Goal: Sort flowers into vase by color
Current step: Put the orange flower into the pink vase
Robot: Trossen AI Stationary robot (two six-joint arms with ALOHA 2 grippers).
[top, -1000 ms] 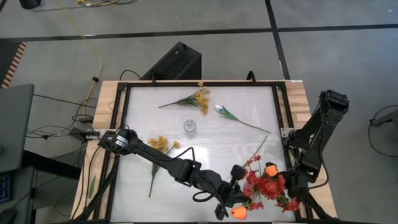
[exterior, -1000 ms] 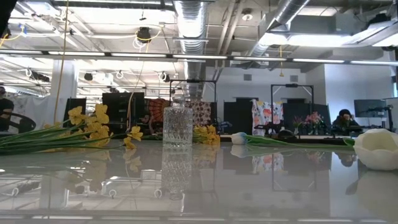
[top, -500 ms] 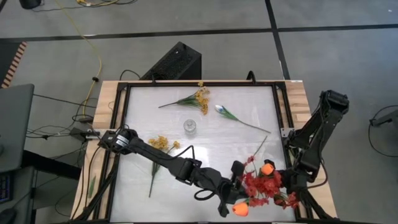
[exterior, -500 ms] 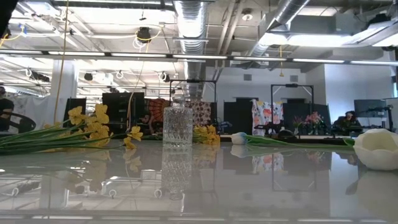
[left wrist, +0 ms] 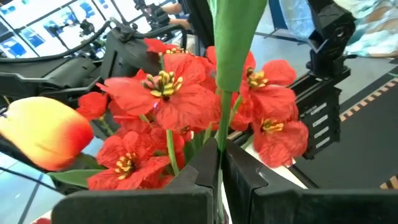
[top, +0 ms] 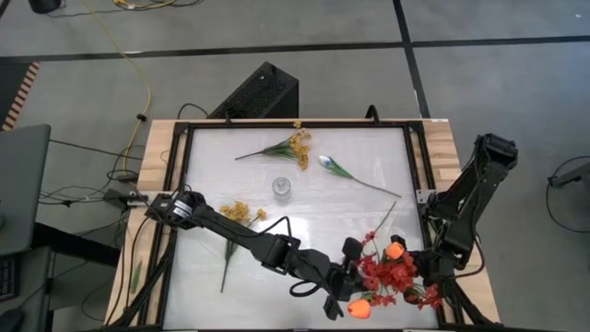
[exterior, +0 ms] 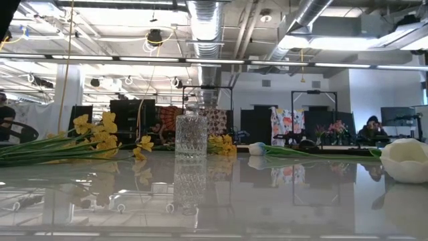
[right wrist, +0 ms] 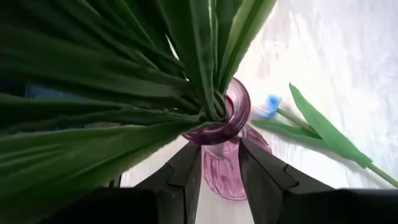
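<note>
Feeding a green-stemmed orange tulip bud (top: 358, 308) into the purple ribbed glass vase (right wrist: 222, 134) at the table's near right corner looks like the step in hand: the left gripper (left wrist: 220, 163) pinches that thin stem among the red blossom sprays (top: 392, 276) already bunched there. The right gripper (right wrist: 217, 163) clasps the vase's neck, steadying it. Next, judging by this, the stem must slide down and be released; yellow blossom sprays (top: 241, 214) and a white tulip bud (top: 326, 163) lie elsewhere on the table, near a clear cut-glass vase (exterior: 191, 137).

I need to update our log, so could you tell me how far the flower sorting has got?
Done: red blossoms stand in the purple glass vase, gripped by the right claw. In hand: the left claw pinches a green stem. Left: two yellow sprays and two whitish tulips.
</note>
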